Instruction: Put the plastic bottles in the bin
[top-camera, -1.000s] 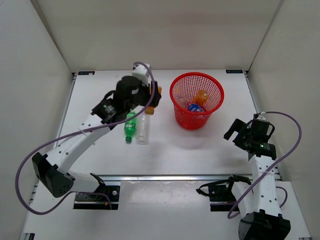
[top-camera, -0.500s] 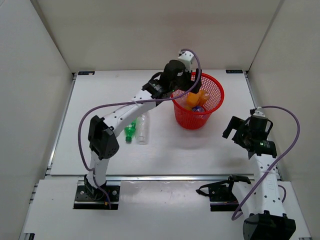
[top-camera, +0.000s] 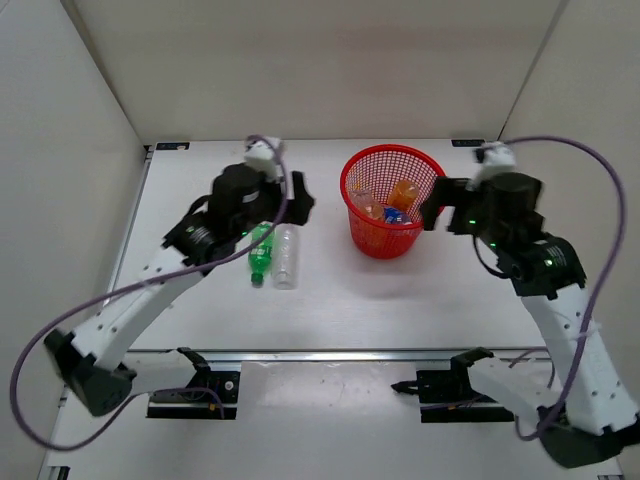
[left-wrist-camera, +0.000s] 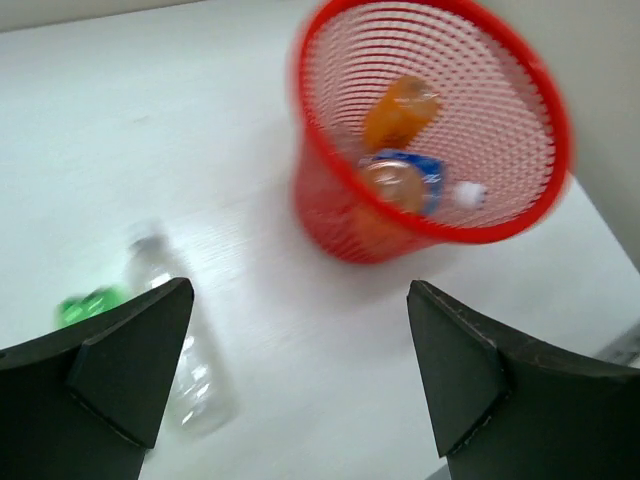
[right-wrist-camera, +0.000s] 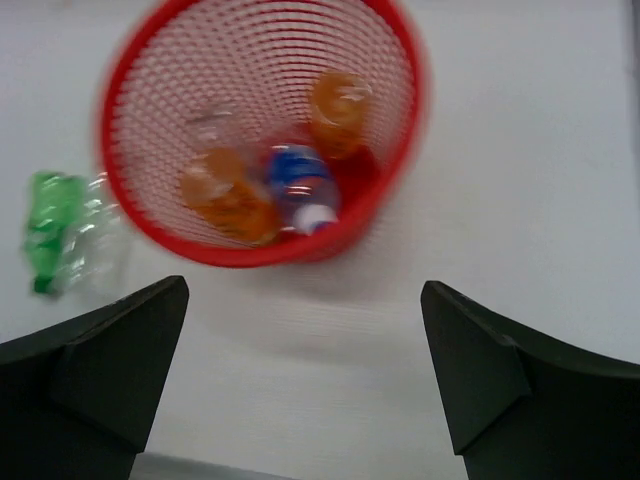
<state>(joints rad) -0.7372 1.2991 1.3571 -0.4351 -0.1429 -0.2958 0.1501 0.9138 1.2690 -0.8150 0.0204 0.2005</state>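
The left hand (left-wrist-camera: 298, 292) hangs spread and empty over the worktop (top-camera: 350, 300). The green bottle (top-camera: 261, 252) and clear bottle (top-camera: 286, 258) lie side by side just on its near side, the green one to the left. In the left wrist view they sit low beside the left finger, and the clear one is partly hidden by it. The bin (top-camera: 357, 222) stands upright to this hand's right, apart from it.

The right hand (right-wrist-camera: 304, 288) is also spread and holds nothing. It hovers just beside the bin's right rim and looks down into the bin. Inside lie 2 orange bottles (right-wrist-camera: 340, 105), a blue-labelled bottle (right-wrist-camera: 298, 178) with a white cap, and a 4th bottle (right-wrist-camera: 210, 128), clear and blurred.

Half a second ago the left arm was stretched over the bin with an orange bottle at its hand. It has since drawn back to the left, and that bottle lies in the bin with the other orange one. Over the same time the right arm has swung from the worktop's right side up to the bin. The green and clear bottles have not moved.

The worktop is white and matte, and plain pale walls (top-camera: 300, 60) close it in on 3 sides. Both wrist views are smeared by motion.
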